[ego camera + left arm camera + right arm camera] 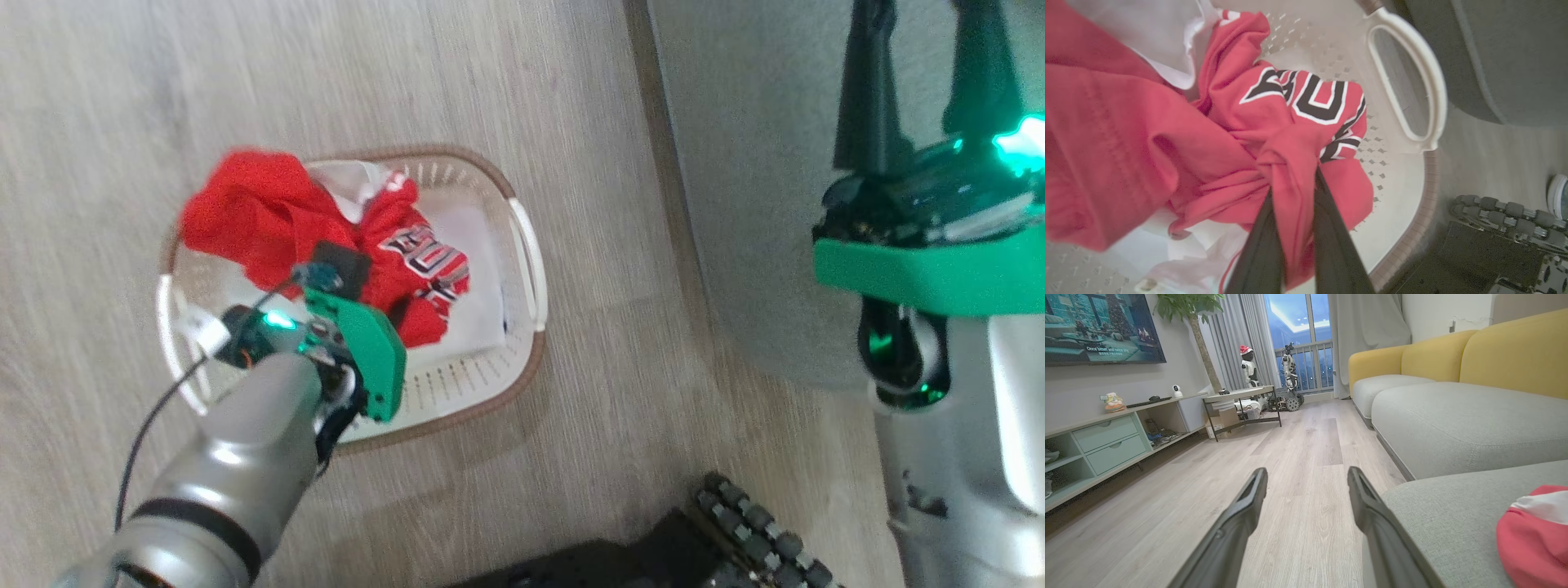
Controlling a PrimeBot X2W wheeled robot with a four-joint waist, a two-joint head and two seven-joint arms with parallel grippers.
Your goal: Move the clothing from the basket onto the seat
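The white perforated basket (522, 245) stands on the wood floor with the red clothing (269, 212) bunched in it, part of it draped over the far left rim. My left gripper (341, 269) reaches down into that pile. In the left wrist view its gripper (1294, 179) is shut on a twisted fold of the clothing (1290, 102) with black-and-white lettering, above the basket (1429, 81). My right gripper (922, 33) hangs open over the grey-green seat (751, 163). In the right wrist view that gripper (1307, 473) is open and holds nothing, and a red garment (1531, 535) with white trim lies on the seat (1453, 424).
A flat white pad (473, 278) lines the basket. My dark base with its roller wheels (751, 531) sits just in front of basket and seat. A cabinet (1106, 437) and a low table (1241, 400) stand across the open wood floor (1298, 457).
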